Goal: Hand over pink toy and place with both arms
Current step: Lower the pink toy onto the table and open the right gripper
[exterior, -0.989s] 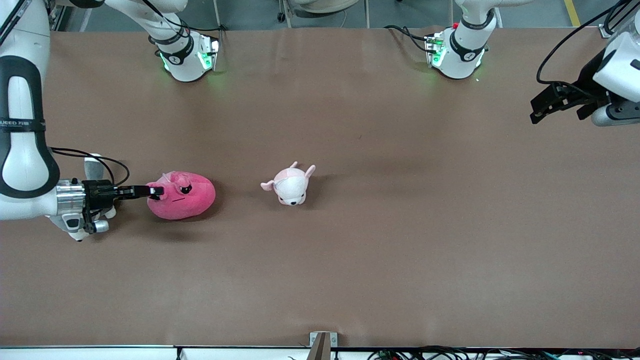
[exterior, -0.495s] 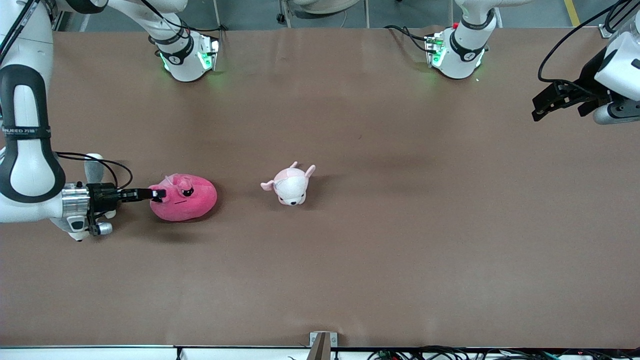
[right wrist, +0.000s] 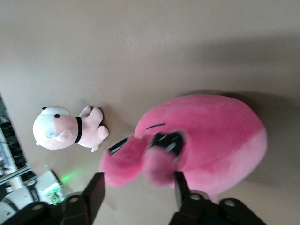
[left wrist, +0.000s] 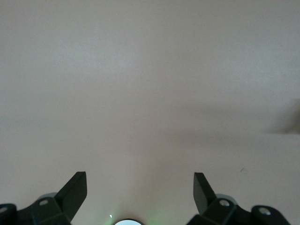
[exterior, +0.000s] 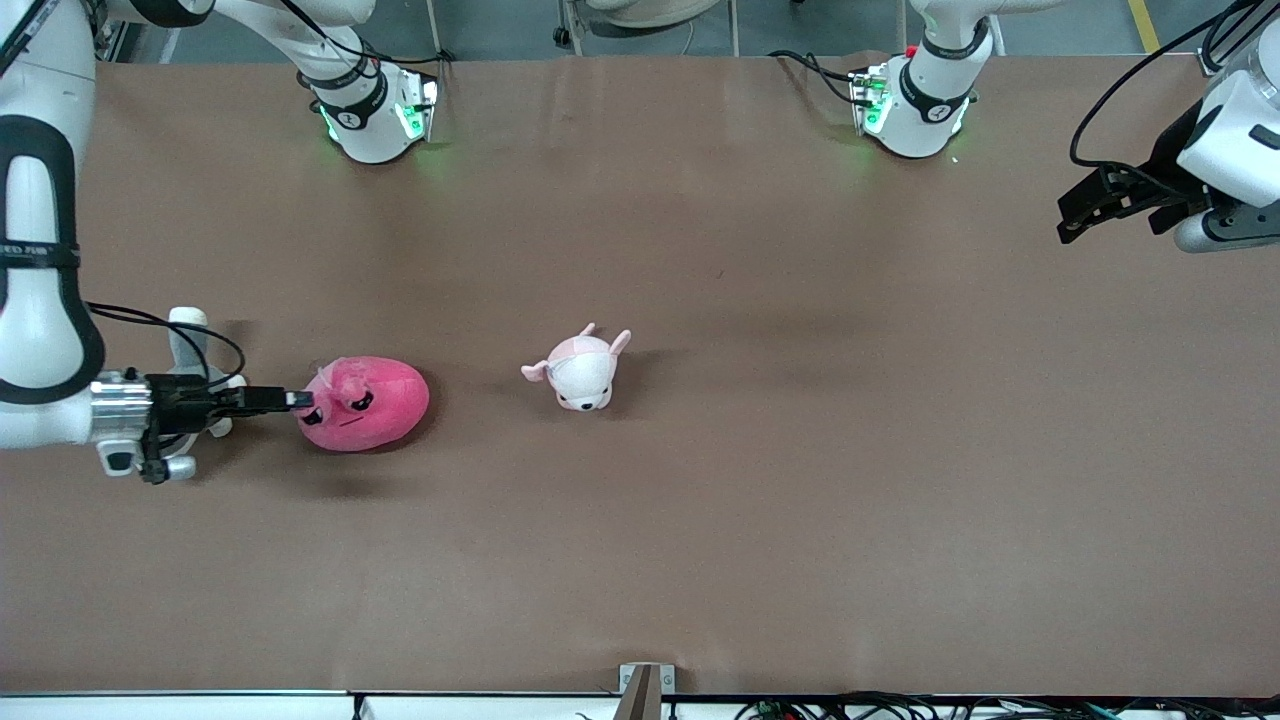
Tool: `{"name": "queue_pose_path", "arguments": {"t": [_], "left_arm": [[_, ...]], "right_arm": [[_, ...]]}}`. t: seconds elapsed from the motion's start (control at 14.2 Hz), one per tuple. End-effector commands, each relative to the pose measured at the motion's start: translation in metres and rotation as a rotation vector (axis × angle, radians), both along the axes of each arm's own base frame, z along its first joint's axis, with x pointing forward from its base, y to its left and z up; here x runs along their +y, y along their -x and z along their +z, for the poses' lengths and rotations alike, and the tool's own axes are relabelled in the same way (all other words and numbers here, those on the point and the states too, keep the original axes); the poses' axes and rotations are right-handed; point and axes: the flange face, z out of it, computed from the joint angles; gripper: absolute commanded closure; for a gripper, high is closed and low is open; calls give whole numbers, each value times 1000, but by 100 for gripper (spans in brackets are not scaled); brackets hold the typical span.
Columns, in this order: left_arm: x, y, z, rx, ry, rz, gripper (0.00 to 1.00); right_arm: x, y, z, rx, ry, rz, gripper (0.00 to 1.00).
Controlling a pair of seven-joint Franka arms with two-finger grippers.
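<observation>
The hot-pink toy (exterior: 372,405) lies on the brown table (exterior: 700,520) toward the right arm's end. It also shows in the right wrist view (right wrist: 211,131). My right gripper (exterior: 298,400) is low at the toy's ear end. In its wrist view the right gripper (right wrist: 138,175) is open, its fingertips (right wrist: 96,183) on either side of the toy's small pink lumps. My left gripper (exterior: 1068,222) waits open and empty over the left arm's end of the table. The left wrist view shows the left gripper (left wrist: 140,174) over bare table only.
A small pale pink-and-white plush (exterior: 580,370) lies mid-table beside the pink toy and shows in the right wrist view (right wrist: 65,131). A grey-and-white thing (exterior: 186,335) lies partly hidden under the right wrist. The arm bases (exterior: 370,110) (exterior: 915,100) stand farthest from the front camera.
My right gripper has drawn back a little toward the right arm's end and shifted nearer the front camera. The pink toy has shifted and turned slightly with it. The left gripper has barely moved.
</observation>
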Motion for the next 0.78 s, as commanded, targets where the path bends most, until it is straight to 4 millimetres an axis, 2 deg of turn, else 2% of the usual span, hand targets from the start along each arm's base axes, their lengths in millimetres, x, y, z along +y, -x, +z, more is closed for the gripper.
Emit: {"name": "queue_pose_path", "arguments": {"t": [0.0,0.21,0.42,0.57,0.71], "left_arm": [[1,3,4,-2,7,10,0],[-1,2,1,3,8,7,0],[-1,6,5,-2,6,7,0],[-1,7,8,-1,7,6,0],[0,10,9,11,10,7,0]], "right_arm": [[-3,10,91,-9,122,-16,0],[-2,26,166,-52,313,-9,0],[20,46,235,-131,526,-5,0],[26,61,268,-165,632,-32,0],[20,70,286,-190,680,-41,0]]}}
